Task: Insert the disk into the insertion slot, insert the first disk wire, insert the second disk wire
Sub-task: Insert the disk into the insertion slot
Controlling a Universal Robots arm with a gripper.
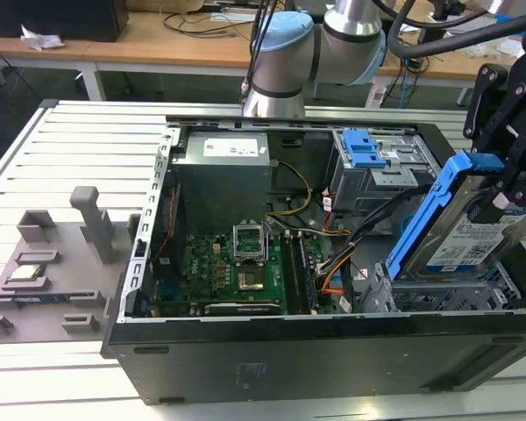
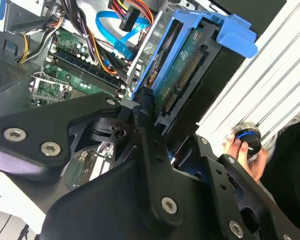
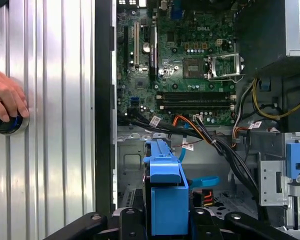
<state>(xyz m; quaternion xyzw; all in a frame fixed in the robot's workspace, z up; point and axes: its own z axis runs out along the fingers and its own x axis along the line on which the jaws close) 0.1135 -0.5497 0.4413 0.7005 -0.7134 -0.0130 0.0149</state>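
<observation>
Nearest, at the exterior view's right, the gripper [image 1: 507,195] has its black fingers closed on the upper end of the disk [image 1: 470,247]. The disk is a flat silver slab with a white label, framed in glossy blue plastic. It leans steeply, its lower end at the mouth of the slot [image 1: 447,300], a boxy cage of perforated silver sheet metal. How deep it has entered is hidden, but it stands far too high to be seated, so the first step looks only part done.

Just beyond, loose wires [image 1: 340,260], orange and black, lie between slot and motherboard [image 1: 237,272]. In the second wrist view the disk's connector edge is bare, so both wire steps appear undone.

The green motherboard lies flat on the floor of the black case [image 1: 289,355]. Behind the slot is a taller grey bay [image 1: 368,171] with blue tabs. To the left of the bay sits the dull metal power supply [image 1: 223,175].

In the first wrist view, a hand [image 3: 6,97] rests on a round knob [image 3: 5,124] on the ribbed aluminium table [image 3: 55,125].
</observation>
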